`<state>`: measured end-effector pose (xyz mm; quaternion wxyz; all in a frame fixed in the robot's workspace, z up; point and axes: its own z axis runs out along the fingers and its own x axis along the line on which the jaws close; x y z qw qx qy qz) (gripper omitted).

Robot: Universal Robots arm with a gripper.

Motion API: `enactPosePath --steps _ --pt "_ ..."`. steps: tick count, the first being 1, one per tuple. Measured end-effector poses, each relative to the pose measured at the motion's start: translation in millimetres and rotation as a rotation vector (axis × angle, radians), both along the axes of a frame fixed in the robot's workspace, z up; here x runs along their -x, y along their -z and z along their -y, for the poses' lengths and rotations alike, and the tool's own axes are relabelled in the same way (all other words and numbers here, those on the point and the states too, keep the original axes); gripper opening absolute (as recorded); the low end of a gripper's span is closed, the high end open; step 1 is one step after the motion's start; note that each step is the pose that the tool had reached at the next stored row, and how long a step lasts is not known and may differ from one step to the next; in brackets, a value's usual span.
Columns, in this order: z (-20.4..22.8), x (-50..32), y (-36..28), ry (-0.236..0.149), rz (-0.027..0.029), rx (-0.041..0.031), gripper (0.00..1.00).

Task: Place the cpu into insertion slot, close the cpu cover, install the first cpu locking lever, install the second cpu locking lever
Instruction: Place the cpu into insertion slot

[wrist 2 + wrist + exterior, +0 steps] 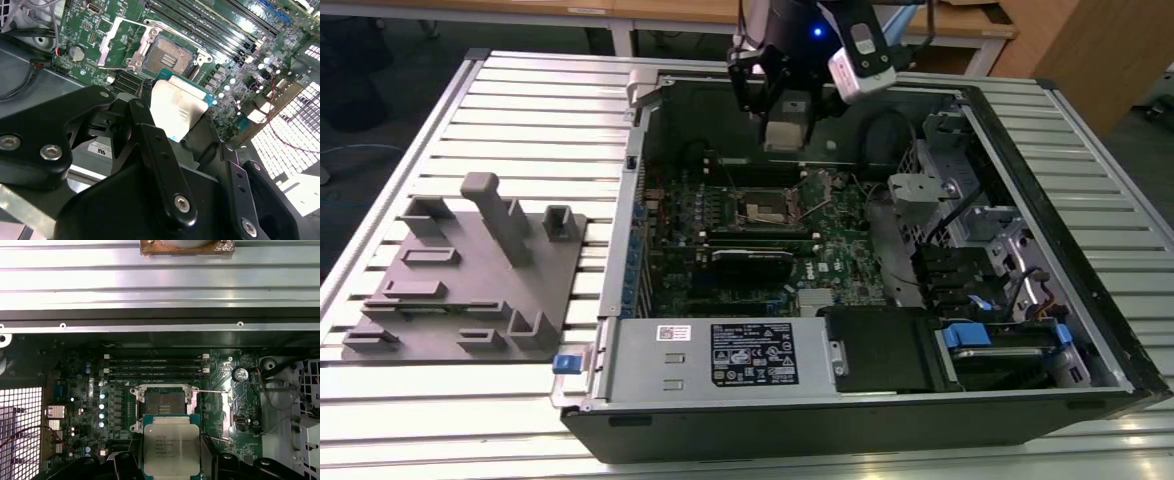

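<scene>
The gripper (170, 466) clasps the cpu (171, 442); square, silvery top, teal rim.

Inside the computer case (854, 432), the cpu (171, 450) hangs near the insertion slot (164, 402) (fixture block (467, 290) outside, on the exterior view's left).

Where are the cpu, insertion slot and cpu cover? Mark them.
cpu (166, 447): first wrist view, middle of metal top.
insertion slot (163, 401): first wrist view, dark centre.
cpu cover (106, 47): second wrist view, frame's side bar.

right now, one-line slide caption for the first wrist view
The cpu, gripped in the jaws, hangs over the motherboard with the insertion slot uncovered and empty.
</scene>
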<state>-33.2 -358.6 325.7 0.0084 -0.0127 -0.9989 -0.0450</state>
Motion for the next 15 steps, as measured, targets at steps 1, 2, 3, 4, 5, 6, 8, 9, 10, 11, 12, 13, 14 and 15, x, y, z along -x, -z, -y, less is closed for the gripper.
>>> enactPosePath --steps 1,2,3,4,5,6,8,9,10,11,12,13,14,15 --pt "0.0 0.4 1.0 0.0 0.0006 0.0001 0.54" --pt "0.0 1.0 2.1 0.0 0.0019 -0.0003 0.54" --pt "0.0 1.4 3.2 0.0 0.0035 -0.0012 0.54" --pt "0.0 1.8 4.5 0.0 0.005 -0.0019 0.54" --pt "0.0 2.2 5.7 0.0 0.0062 -0.0024 0.54" --pt "0.0 2.4 6.9 0.0 0.007 -0.0026 0.54" --pt "0.0 2.6 9.6 0.0 0.0078 -0.003 0.54" --pt "0.0 2.9 11.3 0.0 0.0081 -0.0031 0.54" --pt "0.0 3.1 12.8 0.0 0.0084 -0.0031 0.54" --pt "0.0 3.3 14.3 0.0 0.0085 -0.0031 0.54" --pt "0.0 3.5 15.8 0.0 0.0086 -0.0031 0.54" --pt "0.0 3.8 17.2 0.0 0.0087 -0.0031 0.54" --pt "0.0 4.1 18.5 0.0 0.0088 -0.0031 0.54" --pt "0.0 4.5 19.6 0.0 0.0089 -0.003 0.54"
